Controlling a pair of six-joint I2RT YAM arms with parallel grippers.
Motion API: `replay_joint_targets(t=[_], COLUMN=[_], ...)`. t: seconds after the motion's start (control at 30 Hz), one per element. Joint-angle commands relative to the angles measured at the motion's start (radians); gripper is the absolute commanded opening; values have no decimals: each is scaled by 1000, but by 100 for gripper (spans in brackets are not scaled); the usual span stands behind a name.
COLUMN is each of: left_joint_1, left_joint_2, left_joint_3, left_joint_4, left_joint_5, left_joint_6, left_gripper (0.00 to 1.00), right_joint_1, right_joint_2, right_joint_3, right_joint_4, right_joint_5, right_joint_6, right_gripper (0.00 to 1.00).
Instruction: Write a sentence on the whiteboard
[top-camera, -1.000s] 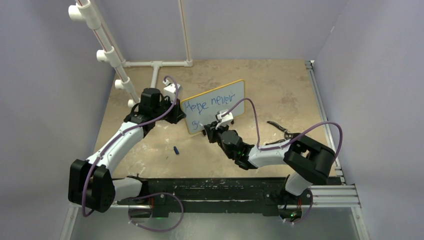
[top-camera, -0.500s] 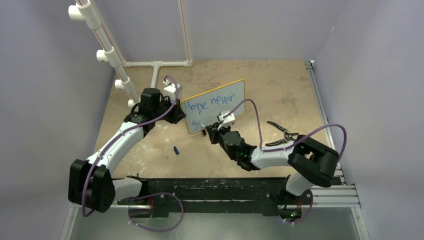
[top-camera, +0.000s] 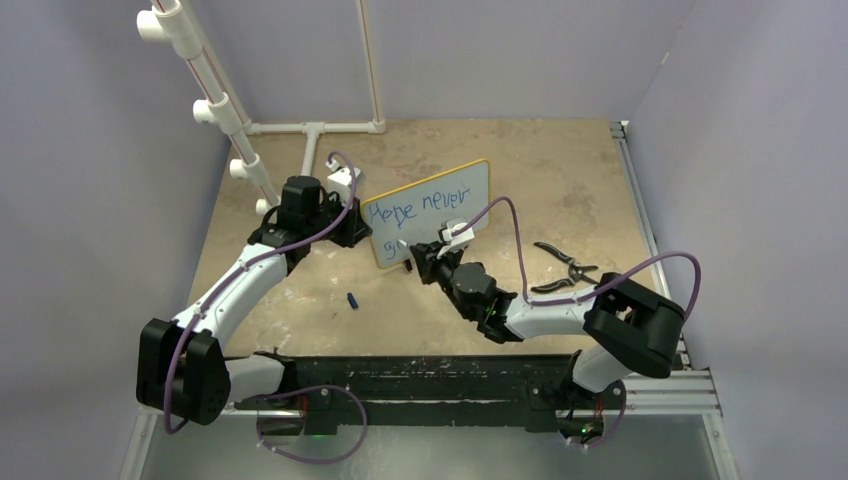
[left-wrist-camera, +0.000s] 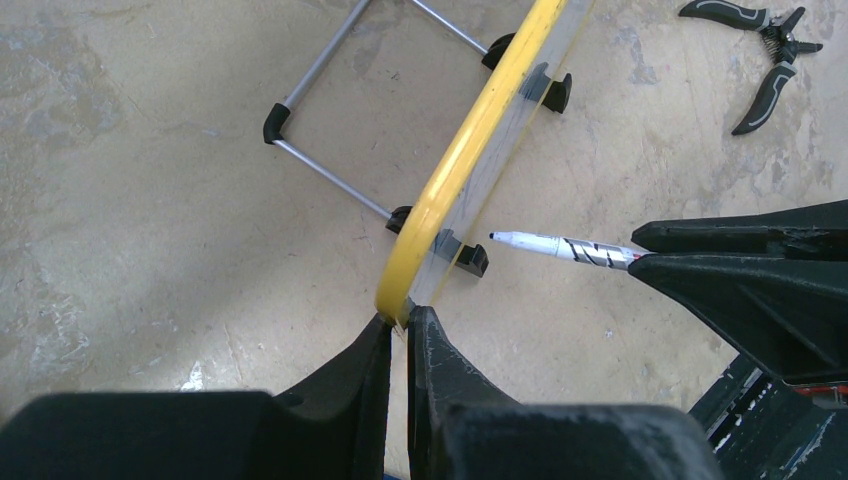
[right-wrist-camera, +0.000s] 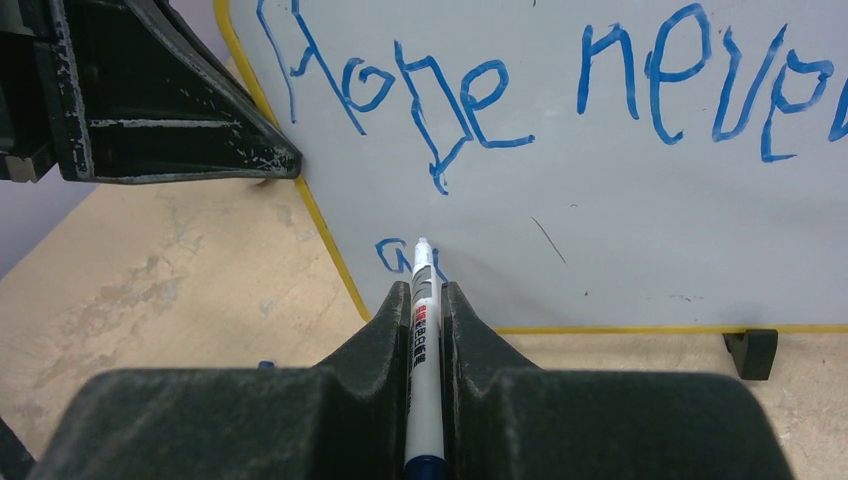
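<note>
You see the flat white whiteboard (right-wrist-camera: 650, 230), round-cornered and rimmed in smooth yellow, standing upright with the blue sentence (right-wrist-camera: 487, 105) reading "Hope never". The slim white marker (right-wrist-camera: 423, 330) points its long axis at the board's lower left, pinched in the right gripper (right-wrist-camera: 425, 292). The left gripper (left-wrist-camera: 400, 320) is clamped on the board's left edge.

The whiteboard (right-wrist-camera: 640, 230) has a smooth, faintly glossy white face and a shiny yellow frame that looks like plastic; its stand (left-wrist-camera: 325, 60) is bare grey metal rod. The marker (right-wrist-camera: 423, 340) has a smooth white plastic barrel. The left end effector (left-wrist-camera: 400, 322) and the right end effector (right-wrist-camera: 427, 292) are matt black plastic, the left one scuffed pale along its edges. The desk (left-wrist-camera: 150, 200) is matt, mottled beige.
</note>
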Motion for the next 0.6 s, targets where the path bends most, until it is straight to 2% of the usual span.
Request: replay_joint_targets(t=[0.0,0.57], left_joint_1=[-8,-9], left_joint_2=[-2,1], left_joint_3=[7,6], left_joint_4=[9,9], left_joint_5=[16,19], left_joint_6=[7,7], left_gripper=[0,0], right_joint_1=[4,4], right_joint_2=[13,71], right_joint_3=[32,63], right_joint_4=[65,104], right_joint_5=[36,56], right_joint_6=[-27,-56], right_gripper=[0,0])
